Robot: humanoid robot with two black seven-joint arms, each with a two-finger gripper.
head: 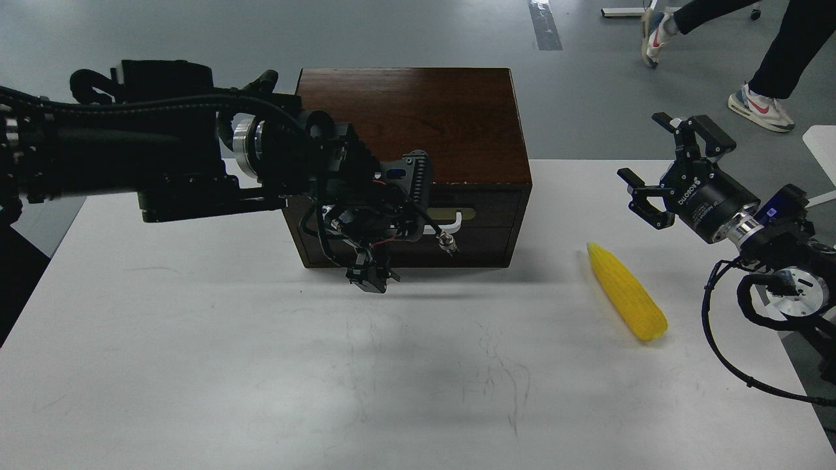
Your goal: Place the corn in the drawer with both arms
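Corn (627,290): lies tip-away on table, just below right gripper (659,173), fingers spread wide.
Left gripper (418,196): at drawer (483,209) handle, grip unreadable.

A single view is supplied, taken from the robot's head. The camera is set high and is directed forward and downward onto the white tabletop (261,391), which fills most of the frame at close range. The near edge of the tabletop is cut off by the lower border. The left arm (130,156) is admitted from the left border and the right arm (777,254) from the right border, each seen from above and behind. The cabinet (418,117) is placed near the centre, and its top and front face are both presented. Grey floor (392,32) is taken in beyond the far tabletop edge. No second view is provided, so no shared region is recorded.
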